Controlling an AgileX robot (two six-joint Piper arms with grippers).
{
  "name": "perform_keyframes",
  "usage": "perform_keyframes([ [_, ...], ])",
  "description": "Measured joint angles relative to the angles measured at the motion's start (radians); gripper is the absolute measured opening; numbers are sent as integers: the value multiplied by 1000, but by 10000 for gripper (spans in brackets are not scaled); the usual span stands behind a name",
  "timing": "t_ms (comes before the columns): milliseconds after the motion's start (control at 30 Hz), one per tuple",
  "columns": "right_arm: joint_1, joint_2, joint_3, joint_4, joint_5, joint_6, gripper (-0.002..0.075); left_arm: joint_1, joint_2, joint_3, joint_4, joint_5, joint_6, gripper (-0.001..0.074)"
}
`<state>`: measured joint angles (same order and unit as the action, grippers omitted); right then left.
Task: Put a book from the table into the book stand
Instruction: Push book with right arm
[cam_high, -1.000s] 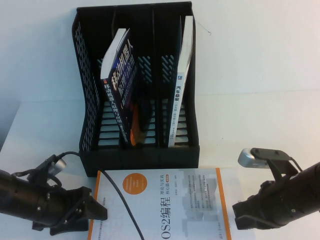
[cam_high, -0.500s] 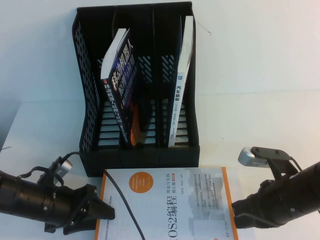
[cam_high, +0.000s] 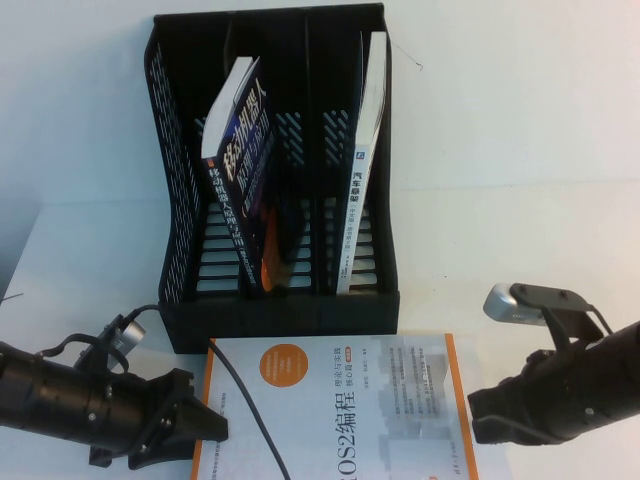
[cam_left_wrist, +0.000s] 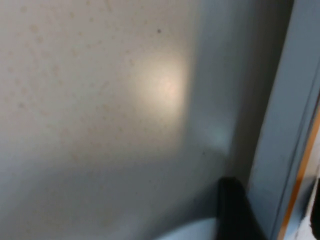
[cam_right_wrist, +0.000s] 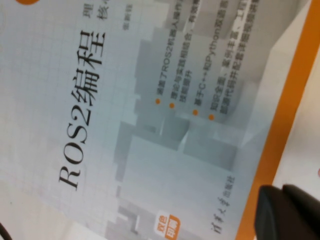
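A book (cam_high: 340, 420) with a pale grey cover and orange borders lies flat on the white table in front of the black book stand (cam_high: 290, 315). My left gripper (cam_high: 195, 430) is low at the book's left edge. In the left wrist view its fingers (cam_left_wrist: 232, 205) stand apart with the book's orange-striped edge (cam_left_wrist: 280, 150) between them. My right gripper (cam_high: 478, 420) is at the book's right edge. In the right wrist view its two fingers (cam_right_wrist: 280, 197) lie together beside the orange border of the cover (cam_right_wrist: 150, 125).
The stand has three slots. A dark blue book (cam_high: 240, 170) leans in the left part and a white book (cam_high: 365, 160) stands in the right slot. A black cable (cam_high: 245, 410) lies across the flat book's cover.
My left gripper moved right against the book's left edge and the book slid a little to the right. My right gripper rose slightly.
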<state>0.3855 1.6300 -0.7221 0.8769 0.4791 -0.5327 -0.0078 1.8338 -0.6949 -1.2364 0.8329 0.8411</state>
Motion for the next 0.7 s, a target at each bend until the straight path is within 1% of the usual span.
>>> perform_keyframes([
  [100,-4,-5,0,0,-2,9,-2,0,0,0,-5,8,0,352],
  [200,-4,-6,0,0,-2,21,-2,0,0,-1,-10,14,0,367],
  [533,-4,-6,0,0,-33,31,-2,0,0,-1,-12,20,0,375],
  [700,-4,42,0,0,-43,31,-2,0,0,-1,-12,22,2,375],
])
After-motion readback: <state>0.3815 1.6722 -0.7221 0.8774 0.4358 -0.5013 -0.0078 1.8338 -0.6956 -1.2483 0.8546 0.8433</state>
